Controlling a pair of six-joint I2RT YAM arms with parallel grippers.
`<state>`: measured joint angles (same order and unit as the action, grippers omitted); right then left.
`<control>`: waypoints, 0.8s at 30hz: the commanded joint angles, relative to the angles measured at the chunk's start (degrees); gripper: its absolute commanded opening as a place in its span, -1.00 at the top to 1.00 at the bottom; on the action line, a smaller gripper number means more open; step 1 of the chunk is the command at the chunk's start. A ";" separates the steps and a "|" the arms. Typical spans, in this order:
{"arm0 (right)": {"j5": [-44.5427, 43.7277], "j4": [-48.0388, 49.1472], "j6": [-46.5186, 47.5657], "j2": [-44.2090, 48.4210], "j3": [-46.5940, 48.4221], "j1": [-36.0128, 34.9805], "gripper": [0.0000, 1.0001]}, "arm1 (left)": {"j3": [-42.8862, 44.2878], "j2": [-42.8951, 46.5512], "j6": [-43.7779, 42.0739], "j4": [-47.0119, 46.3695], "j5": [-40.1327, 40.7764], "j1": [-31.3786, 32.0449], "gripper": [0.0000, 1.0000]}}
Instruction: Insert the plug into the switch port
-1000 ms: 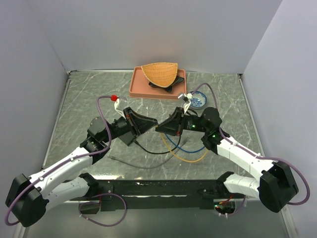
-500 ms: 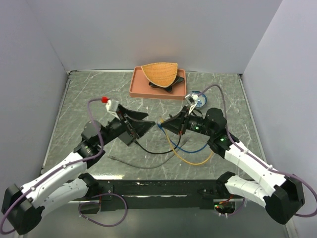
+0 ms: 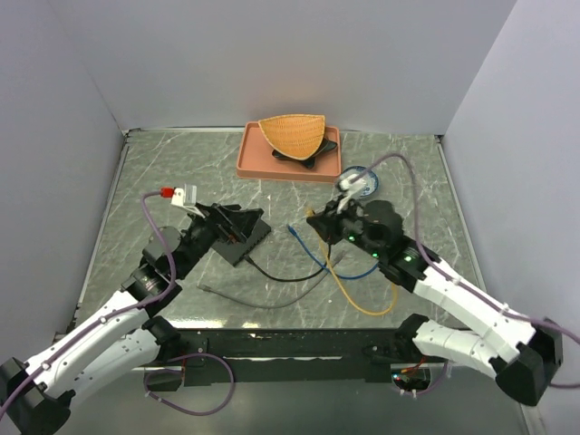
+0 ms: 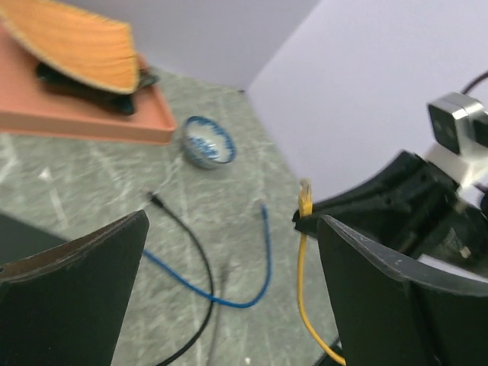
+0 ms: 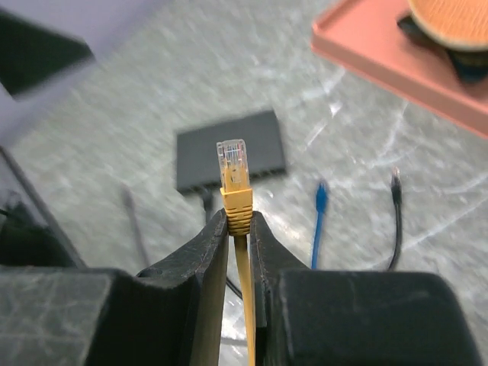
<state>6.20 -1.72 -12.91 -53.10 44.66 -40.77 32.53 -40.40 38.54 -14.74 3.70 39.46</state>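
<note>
- Yellow-booted clear plug [image 5: 232,156] is clamped between the right gripper [image 5: 239,221] fingers, held well apart from the flat black rectangular switch [image 5: 263,149].
- Beside that switch, the left gripper [image 4: 232,221] fingers stand wide apart, holding nothing.

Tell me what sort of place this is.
Probably a robot-manipulation test cell: plain white walls box in a marble-patterned table, with a network switch and a yellow Ethernet cable as props.
</note>
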 commanded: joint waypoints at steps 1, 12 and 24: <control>-15.84 -4.78 7.01 -7.95 5.34 -9.02 1.00 | 3.58 -2.04 -0.49 6.03 8.41 0.18 -0.99; -21.76 -8.05 9.66 -23.54 8.78 -17.85 1.00 | 8.34 -9.25 -0.93 17.29 15.90 -1.22 -0.93; -13.58 -3.03 12.47 -23.54 6.58 -17.85 1.00 | 4.03 -8.81 -1.80 15.18 0.79 -14.40 -0.93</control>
<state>-8.58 -8.23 -1.61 -77.71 51.75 -58.37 37.60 -49.67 38.20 1.56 10.96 28.80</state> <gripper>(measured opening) 0.204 0.963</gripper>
